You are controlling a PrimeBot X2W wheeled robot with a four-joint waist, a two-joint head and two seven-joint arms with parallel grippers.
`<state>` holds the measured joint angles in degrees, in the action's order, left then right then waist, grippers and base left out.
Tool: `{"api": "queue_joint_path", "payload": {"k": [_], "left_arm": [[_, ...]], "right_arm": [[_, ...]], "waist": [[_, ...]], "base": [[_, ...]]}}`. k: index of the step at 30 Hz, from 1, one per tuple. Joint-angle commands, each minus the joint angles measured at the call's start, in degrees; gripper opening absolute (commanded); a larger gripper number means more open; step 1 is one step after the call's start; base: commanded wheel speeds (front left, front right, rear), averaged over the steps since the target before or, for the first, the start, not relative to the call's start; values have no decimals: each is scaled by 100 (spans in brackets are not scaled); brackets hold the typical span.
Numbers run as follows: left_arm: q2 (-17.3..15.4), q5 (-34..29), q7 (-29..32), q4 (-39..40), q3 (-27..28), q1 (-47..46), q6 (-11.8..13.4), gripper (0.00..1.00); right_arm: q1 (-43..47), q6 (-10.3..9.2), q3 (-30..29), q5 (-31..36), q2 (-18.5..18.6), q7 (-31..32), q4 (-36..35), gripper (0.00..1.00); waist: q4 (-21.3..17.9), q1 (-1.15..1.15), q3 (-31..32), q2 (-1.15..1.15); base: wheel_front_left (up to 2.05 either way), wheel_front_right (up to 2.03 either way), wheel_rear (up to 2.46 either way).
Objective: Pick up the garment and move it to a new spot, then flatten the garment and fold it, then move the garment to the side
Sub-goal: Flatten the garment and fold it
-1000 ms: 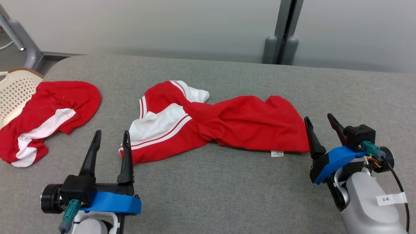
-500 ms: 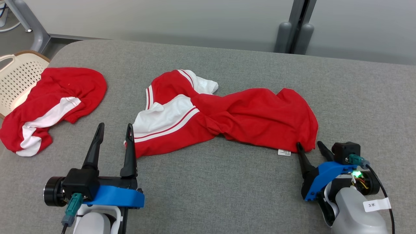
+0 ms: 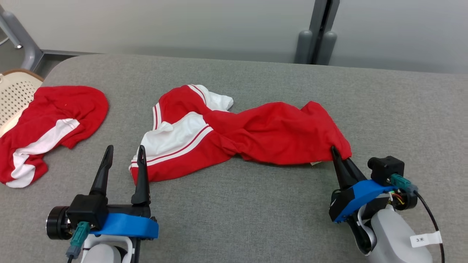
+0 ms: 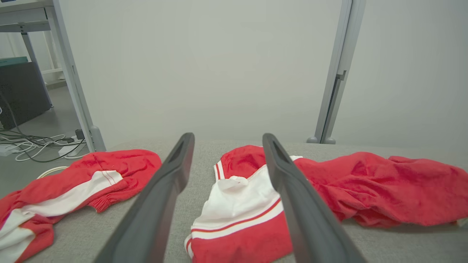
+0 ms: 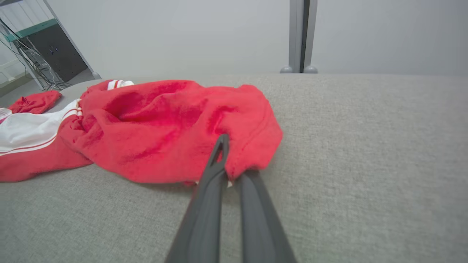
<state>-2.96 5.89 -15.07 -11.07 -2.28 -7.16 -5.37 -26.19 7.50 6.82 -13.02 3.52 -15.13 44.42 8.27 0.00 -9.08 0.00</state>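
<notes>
- Right gripper point(image 3: 338, 156) has changed since a second ago: its fingers were spread just beside the garment's point(image 3: 263, 135) right edge, and now they're pressed together, pinching the lower right corner of the red cloth.
- Far left, a pale perforated basket point(image 3: 14, 98) sits just off the table's point(image 3: 234, 219) rounded corner. A second red-and-white garment point(image 3: 51, 120) lies at that left edge beside it.
- Left gripper point(image 3: 125, 149) is spread wide with nothing between the fingers. Its inner fingertip is right at the garment's near left end, but whether it's touching is hard to tell.
- The garment lies crumpled and twisted across the middle of the table, with the white striped end to the left and the plain red end to the right.
- There's lots of bare grey table in front of the garment, behind it up to the far edge, and out to the right past the right gripper.
</notes>
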Motion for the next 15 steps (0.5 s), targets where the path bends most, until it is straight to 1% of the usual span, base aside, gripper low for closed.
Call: {"api": "queue_joint_path", "payload": {"k": [1,4,6,8,11,15], "left_arm": [[6,-31,-15,-13,42,32,-6,100],[5,-41,-15,-24,104,117,-3,100],[5,-34,-15,-33,115,167,-9,100],[6,-25,-15,-38,98,213,-20,100],[6,-24,-15,-78,64,267,-28,100],[6,12,-15,-108,49,317,-34,100]], "right_arm": [[159,-1,41,-68,102,-2,-181,0],[539,-1,232,-204,212,-2,-755,0],[806,-1,252,-379,281,-2,-1167,0],[1121,-1,272,-388,440,-3,-1517,0],[1648,-1,157,-437,546,-3,-1955,0],[2371,-1,-175,-476,598,86,-2409,0]], "waist": [[-110,0,93,0],[-264,0,199,0],[-360,0,279,0],[-452,0,343,0],[-546,0,440,0],[-633,0,521,0]], "base": [[0,0,0],[0,0,0],[0,0,0],[0,0,0],[0,0,0],[0,0,0]]}}
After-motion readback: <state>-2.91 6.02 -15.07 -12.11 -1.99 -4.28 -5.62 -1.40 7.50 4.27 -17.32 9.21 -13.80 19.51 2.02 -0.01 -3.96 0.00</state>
